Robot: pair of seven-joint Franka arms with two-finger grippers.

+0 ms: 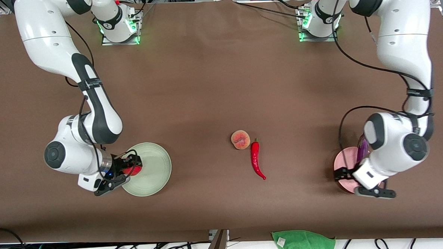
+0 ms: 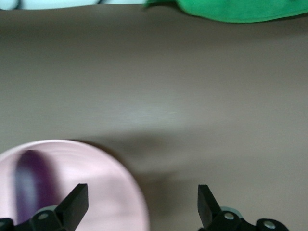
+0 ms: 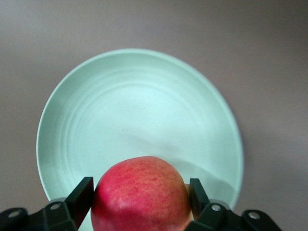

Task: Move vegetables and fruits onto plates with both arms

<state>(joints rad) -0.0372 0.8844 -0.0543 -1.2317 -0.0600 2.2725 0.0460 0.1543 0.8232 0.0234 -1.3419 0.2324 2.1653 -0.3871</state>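
My right gripper (image 1: 128, 169) is shut on the round red fruit (image 1: 133, 169) over the mint green plate (image 1: 154, 168), at the plate's edge toward the right arm's end. In the right wrist view the fingers (image 3: 84, 195) press both sides of the fruit (image 3: 142, 192) above the plate (image 3: 139, 110). My left gripper (image 1: 342, 174) is open and empty over the rim of the pink plate (image 1: 341, 162). The purple eggplant (image 1: 363, 150) lies on that plate, also seen in the left wrist view (image 2: 31, 185). The peach (image 1: 240, 139) and red chili (image 1: 256, 160) lie side by side mid-table.
A green cloth (image 1: 303, 242) lies at the table's edge nearest the front camera, and also shows in the left wrist view (image 2: 240, 9). The arm bases stand along the edge farthest from the front camera. Brown table surface lies between the two plates.
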